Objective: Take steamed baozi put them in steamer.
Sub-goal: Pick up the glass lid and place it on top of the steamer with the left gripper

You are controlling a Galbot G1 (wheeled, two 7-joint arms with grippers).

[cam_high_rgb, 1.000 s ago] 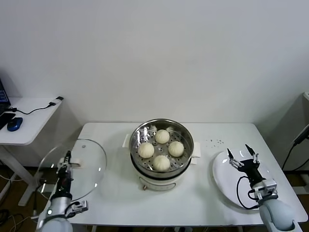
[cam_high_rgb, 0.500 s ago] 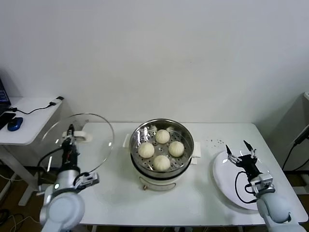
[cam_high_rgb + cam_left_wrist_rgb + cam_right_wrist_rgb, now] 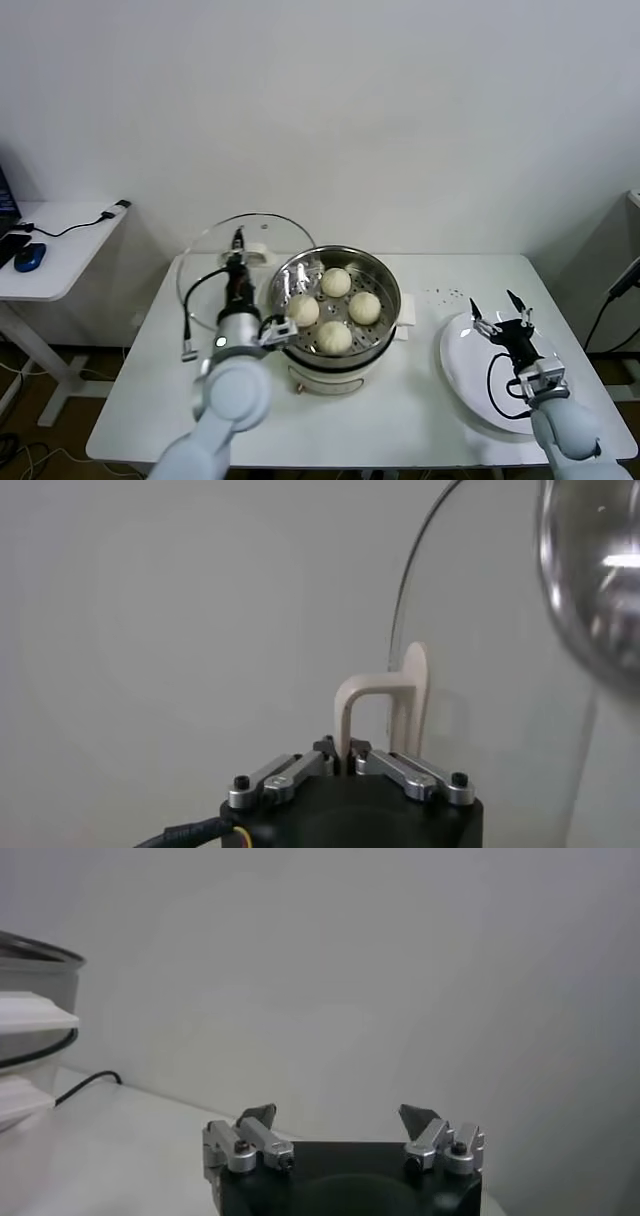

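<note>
**Lid coming over, buns already in the pot**

Nearest the camera, the right gripper point(image 3: 502, 325) hangs over the white plate point(image 3: 462, 375) with its fingers spread wide and nothing between them. The plate looks bare, though the arm hides part of it.

Further in, the steamer point(image 3: 335, 306) sits mid-table with all four baozi point(image 3: 335, 337) on its perforated tray. They look soft and light, so I'd guess they dent easily; if one needed moving I'd cup it low on the sides with a gentle squeeze, not pinch the top.

Beside the pot, the left gripper point(image 3: 238, 262) is clamped on the pale handle point(image 3: 385, 705) of the glass lid point(image 3: 262, 232), holding it roughly level just next to the steamer's rim. Glass is stiff, slick and breakable, so the handle is the right grab spot.

Can't make out the lid's near edge behind the arm, or how close it is to the pot.
</note>
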